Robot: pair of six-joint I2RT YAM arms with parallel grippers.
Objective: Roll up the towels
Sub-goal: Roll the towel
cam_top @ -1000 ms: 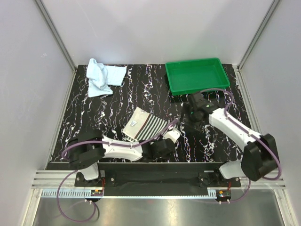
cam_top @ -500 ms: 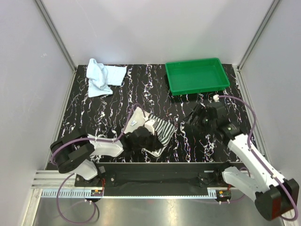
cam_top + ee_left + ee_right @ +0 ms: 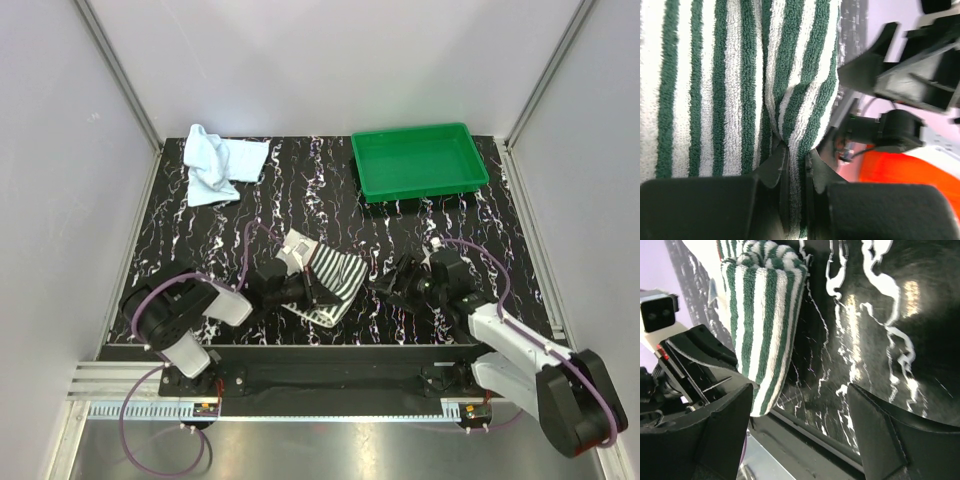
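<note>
The green-and-white striped towel (image 3: 330, 277) lies partly rolled near the table's front middle; it also shows in the left wrist view (image 3: 730, 85) and the right wrist view (image 3: 762, 315). My left gripper (image 3: 300, 290) is shut on a pinched fold of it (image 3: 792, 165). My right gripper (image 3: 392, 285) is open and empty, low over the table just right of the striped towel, pointing left at it. The pale blue towel (image 3: 218, 165) lies crumpled at the back left, apart from both grippers.
A green plastic tray (image 3: 420, 160) stands at the back right. The table's front edge and rail (image 3: 805, 430) run just under the striped towel. White walls enclose the table on three sides.
My left gripper has swung left and lower, still gripping the striped towel, which is now more bundled. My right arm has dropped and pulled forward toward the towel's right side.
</note>
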